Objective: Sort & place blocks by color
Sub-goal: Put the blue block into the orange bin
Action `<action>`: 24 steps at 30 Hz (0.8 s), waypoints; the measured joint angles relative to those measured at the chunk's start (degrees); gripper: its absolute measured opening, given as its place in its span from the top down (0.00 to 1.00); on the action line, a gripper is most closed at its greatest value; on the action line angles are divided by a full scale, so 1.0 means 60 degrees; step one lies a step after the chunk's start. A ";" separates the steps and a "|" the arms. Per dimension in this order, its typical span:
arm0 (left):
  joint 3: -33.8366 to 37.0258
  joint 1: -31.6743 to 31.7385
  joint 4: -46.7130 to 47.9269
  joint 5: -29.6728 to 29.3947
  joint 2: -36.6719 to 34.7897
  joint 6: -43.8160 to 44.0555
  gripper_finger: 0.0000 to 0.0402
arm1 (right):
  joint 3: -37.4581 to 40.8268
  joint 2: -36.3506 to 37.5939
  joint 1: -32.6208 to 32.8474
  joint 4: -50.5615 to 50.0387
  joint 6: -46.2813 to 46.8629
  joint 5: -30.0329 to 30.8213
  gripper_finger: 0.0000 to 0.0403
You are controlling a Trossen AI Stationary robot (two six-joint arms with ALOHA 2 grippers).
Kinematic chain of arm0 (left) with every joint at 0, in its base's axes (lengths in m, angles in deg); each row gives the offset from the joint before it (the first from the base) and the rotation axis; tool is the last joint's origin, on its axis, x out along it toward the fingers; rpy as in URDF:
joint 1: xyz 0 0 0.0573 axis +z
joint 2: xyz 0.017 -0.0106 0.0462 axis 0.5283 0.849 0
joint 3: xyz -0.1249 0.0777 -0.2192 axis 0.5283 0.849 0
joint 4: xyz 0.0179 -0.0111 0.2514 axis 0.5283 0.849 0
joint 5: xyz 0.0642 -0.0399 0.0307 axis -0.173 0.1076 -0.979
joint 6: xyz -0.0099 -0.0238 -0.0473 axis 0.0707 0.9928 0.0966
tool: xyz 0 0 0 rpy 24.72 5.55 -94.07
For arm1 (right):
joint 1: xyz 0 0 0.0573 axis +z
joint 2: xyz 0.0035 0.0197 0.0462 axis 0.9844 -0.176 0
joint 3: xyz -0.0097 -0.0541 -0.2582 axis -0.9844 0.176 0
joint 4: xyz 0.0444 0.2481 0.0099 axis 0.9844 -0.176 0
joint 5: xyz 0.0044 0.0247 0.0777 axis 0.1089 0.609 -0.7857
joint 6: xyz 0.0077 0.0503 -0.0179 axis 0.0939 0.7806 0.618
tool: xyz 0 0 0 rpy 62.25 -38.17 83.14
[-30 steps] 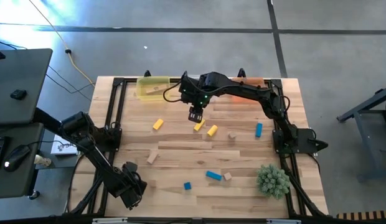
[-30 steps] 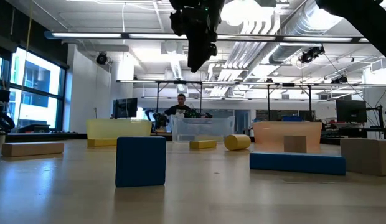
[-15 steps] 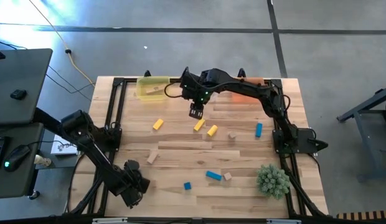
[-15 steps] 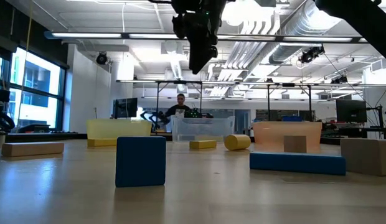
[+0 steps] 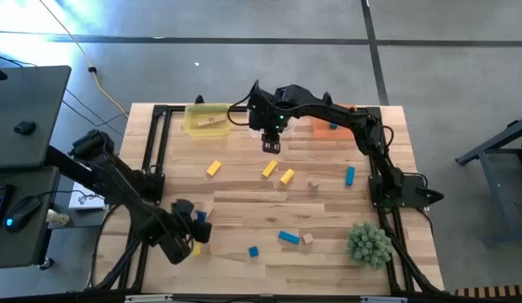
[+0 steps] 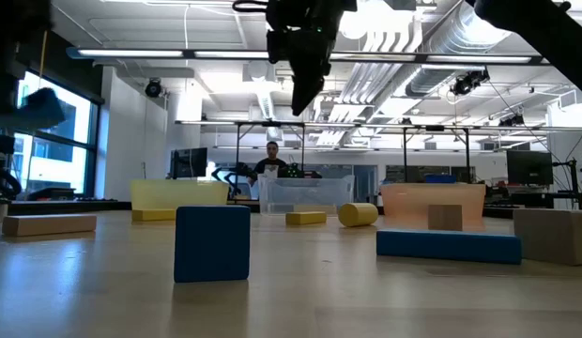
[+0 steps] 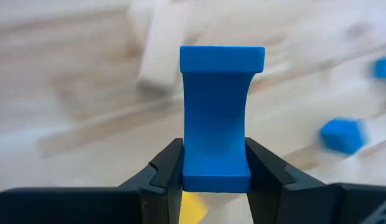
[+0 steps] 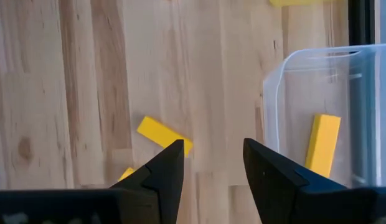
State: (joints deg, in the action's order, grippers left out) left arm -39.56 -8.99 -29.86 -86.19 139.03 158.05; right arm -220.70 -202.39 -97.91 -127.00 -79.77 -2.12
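We see the left gripper (image 7: pixel 213 163) with its jaws clamped on a blue block (image 7: pixel 219 115), which stands upright between them; from above it sits over the near-left part of the worktop (image 5: pixel 244 206), close to a tan block (image 7: pixel 160 53). A smaller blue cube (image 5: pixel 253 251) lies on the wood a little way off.

The right gripper (image 8: pixel 211 163) hangs over the far middle of the worktop with its jaws apart and nothing between them. Below it lies a yellow block (image 8: pixel 164 135) on the bare wood, and just beside it is a clear tub (image 8: pixel 317 118) with a yellow bar (image 8: pixel 322 144) leaning inside (the tub's wall is see-through, so the bar shows plainly).

Farther out, from above, a yellow tub (image 5: pixel 207 119) stands at the far-left edge and an orange tub (image 5: pixel 335 119) at the far right. Loose blocks are scattered across the middle: yellow, blue and tan. A green spiky ball (image 5: pixel 368 242) rests at the near-right corner.
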 joint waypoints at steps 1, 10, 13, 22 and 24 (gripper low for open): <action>-0.0005 0.0121 -0.0001 -0.0200 -0.0125 -0.0234 0.74 | 0.0000 0.0000 -0.0016 0.0002 -0.0086 -0.0001 0.62; -0.0007 0.1642 0.0012 -0.0820 -0.1259 -0.3054 0.74 | 0.0000 0.0000 -0.0058 0.0471 -0.1068 -0.0004 0.62; -0.0015 0.2269 0.0011 -0.0824 -0.1660 -0.3942 0.74 | 0.0000 0.0000 -0.0058 0.0735 -0.1098 -0.0001 0.62; -0.0015 0.4167 -0.0004 -0.0809 -0.2644 -0.6807 0.73 | 0.0000 0.0000 -0.0050 0.1065 -0.0970 0.0020 0.62; -0.0015 0.4615 -0.0003 -0.0739 -0.2851 -0.7514 0.73 | 0.0000 0.0000 -0.0038 0.1097 -0.1283 0.0013 0.62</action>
State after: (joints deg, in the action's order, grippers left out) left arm -39.65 18.70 -29.88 -90.62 121.93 112.97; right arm -220.70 -202.39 -98.13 -120.42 -87.47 -2.04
